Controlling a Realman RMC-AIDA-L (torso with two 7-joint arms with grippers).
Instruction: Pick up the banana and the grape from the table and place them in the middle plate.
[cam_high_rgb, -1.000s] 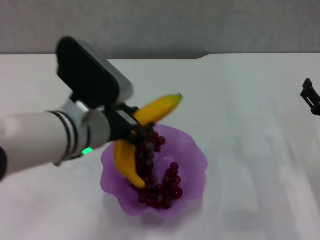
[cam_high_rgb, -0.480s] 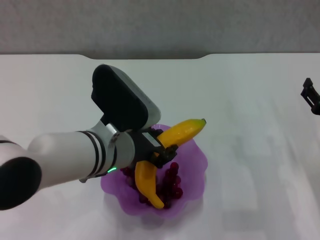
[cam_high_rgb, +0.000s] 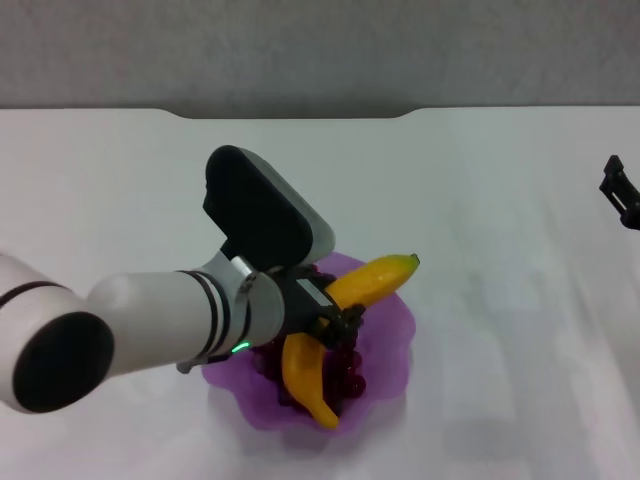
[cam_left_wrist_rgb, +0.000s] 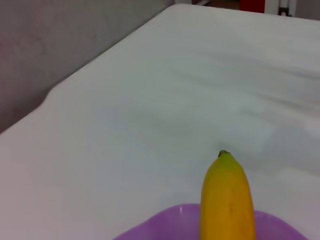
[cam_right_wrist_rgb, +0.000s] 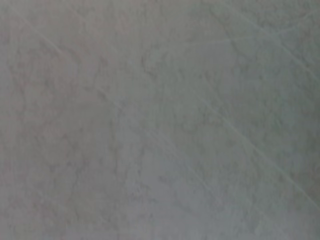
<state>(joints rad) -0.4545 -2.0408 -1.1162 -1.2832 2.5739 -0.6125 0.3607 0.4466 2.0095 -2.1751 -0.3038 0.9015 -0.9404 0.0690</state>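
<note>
Left arm reaches in from the table's (cam_high_rgb: 480, 180) left edge toward the near-middle, its left gripper (cam_high_rgb: 325, 312) clamped on the banana (cam_high_rgb: 340, 320) at about mid-length, directly over the middle plate (cam_high_rgb: 395, 335). Banana sits steeply tilted: green-tipped end up and out past the plate's far-right rim, lower end down near the plate's near rim. The grape (cam_high_rgb: 345, 370) lies inside the plate, under and beside the banana, only partly visible. Left wrist view shows just the banana tip over the purple rim. Judgement: placing step, nearly done. To do it well, lower until the banana's low end rests on the grapes, level it so its weight sits inside the scalloped rim, then release gently; a tilted drop could roll it over the edge. Right gripper (cam_high_rgb: 620, 192) parked at the right edge; cannot tell its finger state.
</note>
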